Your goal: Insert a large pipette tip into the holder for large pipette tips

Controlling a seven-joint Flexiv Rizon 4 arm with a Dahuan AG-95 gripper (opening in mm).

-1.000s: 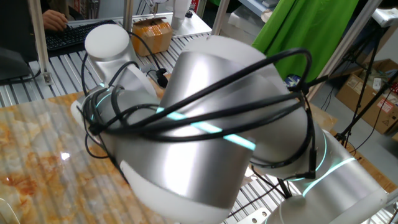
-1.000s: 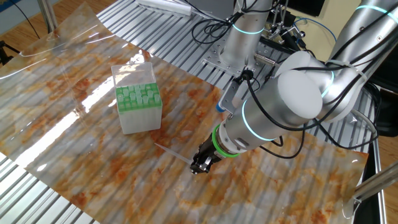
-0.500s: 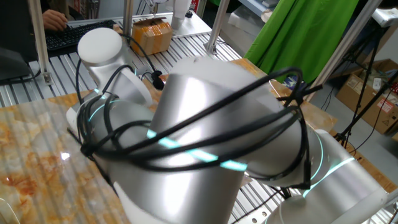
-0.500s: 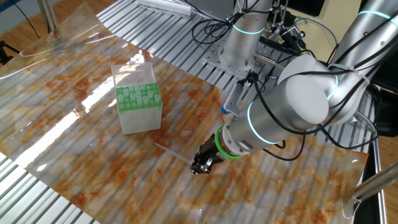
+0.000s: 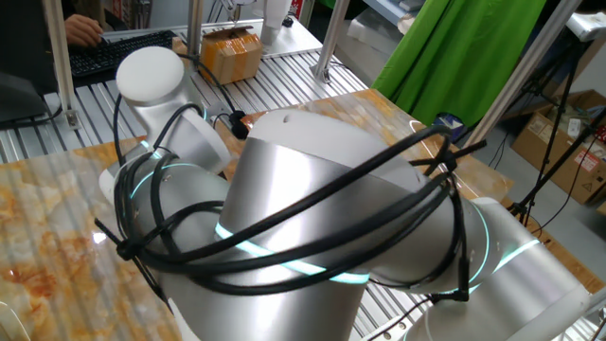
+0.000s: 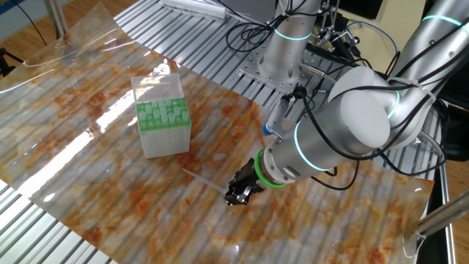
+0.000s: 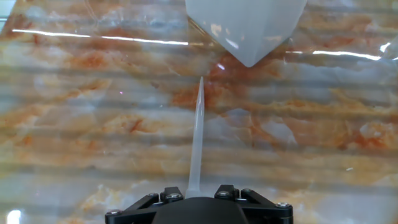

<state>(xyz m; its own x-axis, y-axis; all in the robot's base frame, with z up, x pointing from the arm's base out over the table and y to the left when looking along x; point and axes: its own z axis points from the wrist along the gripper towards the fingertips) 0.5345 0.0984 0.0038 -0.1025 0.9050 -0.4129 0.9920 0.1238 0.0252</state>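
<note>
The large pipette tip [image 6: 204,180] lies flat on the marbled mat, its point toward the holder for large pipette tips [image 6: 163,121], a whitish box with a green grid top. My gripper [image 6: 233,198] sits low at the tip's wide end. In the hand view the tip [image 7: 197,137] runs straight out from between the jaws of the gripper [image 7: 197,190], which stand open with a gap on each side of it. The holder [image 7: 245,25] shows at the top edge, just beyond the tip's point. The first fixed view shows only the arm; tip, holder and gripper are hidden there.
The arm's big elbow [image 6: 366,110] hangs over the mat's right side, and the robot base [image 6: 286,51] stands behind it on the ribbed metal table. A clear sheet [image 6: 66,66] covers the mat. A keyboard [image 5: 114,52] and a cardboard box [image 5: 232,52] sit beyond the table.
The arm's elbow and upper links have swung a little. The gripper has stayed at the tip's wide end, and the tip and holder have not moved.
</note>
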